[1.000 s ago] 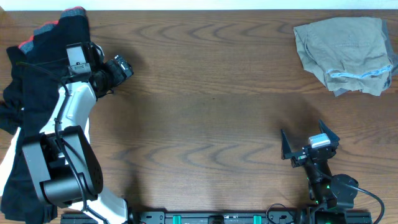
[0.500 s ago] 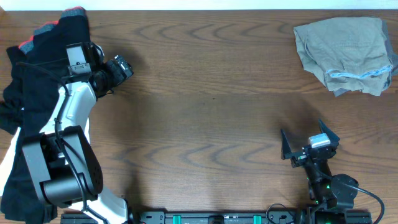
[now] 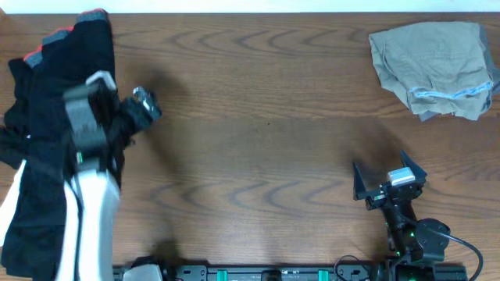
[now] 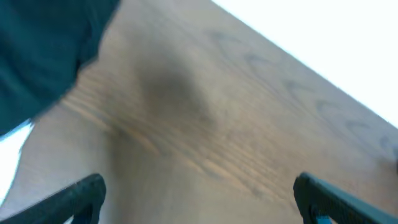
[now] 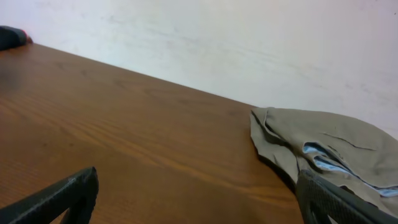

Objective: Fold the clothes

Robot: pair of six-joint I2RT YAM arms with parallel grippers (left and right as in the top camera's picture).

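We find the khaki shorts point(image 3: 433, 62) in a crumpled heap at the far right corner of the tabletop point(image 3: 258, 133), with the pale blue waistband lining point(image 3: 449, 94) showing on the near side, well apart from both arms. The black garments point(image 3: 47, 117) with red trim point(image 3: 74, 27) lie piled along the left edge, partly under the left arm. The left pincer point(image 4: 199, 182) is spread wide over bare wood beside that pile, and the right pincer point(image 5: 198, 175), near the front edge, is likewise spread and holds nothing.

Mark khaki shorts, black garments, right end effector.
khaki shorts point(image 3: 430, 66), overhead, middle of the bundle.
black garments point(image 3: 78, 47), overhead, upper part of pile.
right end effector point(image 3: 378, 159), overhead, midway between fingertips.
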